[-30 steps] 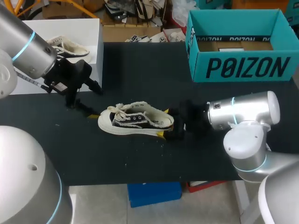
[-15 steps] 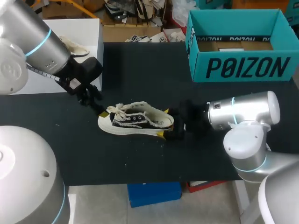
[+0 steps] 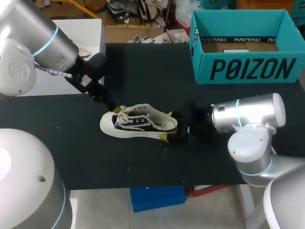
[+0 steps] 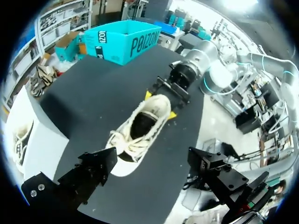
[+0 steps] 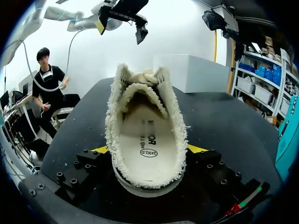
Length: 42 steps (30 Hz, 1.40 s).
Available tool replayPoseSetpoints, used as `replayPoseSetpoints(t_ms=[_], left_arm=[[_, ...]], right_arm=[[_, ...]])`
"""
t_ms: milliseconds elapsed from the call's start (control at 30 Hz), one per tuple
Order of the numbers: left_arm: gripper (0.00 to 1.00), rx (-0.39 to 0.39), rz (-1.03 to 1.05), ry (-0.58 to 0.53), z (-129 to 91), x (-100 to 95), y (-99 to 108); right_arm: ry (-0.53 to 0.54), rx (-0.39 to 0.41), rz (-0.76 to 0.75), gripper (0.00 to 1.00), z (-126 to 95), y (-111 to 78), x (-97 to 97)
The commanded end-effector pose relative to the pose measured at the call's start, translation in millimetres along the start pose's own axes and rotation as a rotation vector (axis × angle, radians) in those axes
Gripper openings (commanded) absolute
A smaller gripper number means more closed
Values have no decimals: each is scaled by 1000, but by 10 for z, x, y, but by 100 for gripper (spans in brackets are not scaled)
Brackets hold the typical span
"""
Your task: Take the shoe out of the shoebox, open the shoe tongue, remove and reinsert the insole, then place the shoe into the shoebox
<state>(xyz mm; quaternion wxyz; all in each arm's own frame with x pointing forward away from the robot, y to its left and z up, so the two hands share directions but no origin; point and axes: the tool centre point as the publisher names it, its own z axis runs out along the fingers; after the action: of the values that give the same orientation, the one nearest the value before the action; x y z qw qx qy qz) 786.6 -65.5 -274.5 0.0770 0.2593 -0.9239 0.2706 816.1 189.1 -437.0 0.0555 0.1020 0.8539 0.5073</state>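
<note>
A low black-and-cream shoe [image 3: 138, 122] lies upright on the black table [image 3: 147, 71], toe to the left. My right gripper [image 3: 167, 126] is shut on its heel, one yellow-tipped finger on each side. In the right wrist view the shoe [image 5: 145, 135] runs ahead from between the fingers [image 5: 100, 150], its insole showing under the frayed collar. My left gripper [image 3: 111, 106] hangs open just above the toe and laces. From the left wrist the shoe [image 4: 140, 128] lies ahead between the wide-spread fingers [image 4: 96, 170]. The teal shoebox [image 3: 243, 45] stands open at the back right.
An open white box [image 3: 90, 28] stands at the back left with a second shoe [image 3: 84, 49] in it, mostly hidden by my left arm. The shoebox [image 4: 122, 41] has only a card in its bottom. Bare tabletop lies between shoe and box.
My left arm has swung right and toward the shoe, bringing its open gripper from the table's left side to just over the toe. The right arm and the shoe have stayed still.
</note>
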Motion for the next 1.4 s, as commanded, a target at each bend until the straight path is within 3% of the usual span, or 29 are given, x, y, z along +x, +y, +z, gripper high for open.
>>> replayPoseSetpoints(t_ms=[33, 100, 633, 700, 933, 1400], left_arm=[[100, 17, -552, -138, 199, 41, -230], [100, 36, -699, -129, 227, 46, -306], [100, 36, -699, -129, 227, 46, -306], [100, 22, -766, -152, 292, 26, -398], [100, -86, -699, -186, 461, 80, -632], [100, -310, -614, -476, 808, -28, -808]], right_arm=[[-1, 3, 2, 0, 43, -6, 2], [-1, 3, 2, 0, 43, -6, 2], [-1, 3, 2, 0, 43, -6, 2], [-1, 3, 2, 0, 43, -6, 2], [-1, 3, 2, 0, 43, -6, 2], [-1, 3, 2, 0, 43, -6, 2]])
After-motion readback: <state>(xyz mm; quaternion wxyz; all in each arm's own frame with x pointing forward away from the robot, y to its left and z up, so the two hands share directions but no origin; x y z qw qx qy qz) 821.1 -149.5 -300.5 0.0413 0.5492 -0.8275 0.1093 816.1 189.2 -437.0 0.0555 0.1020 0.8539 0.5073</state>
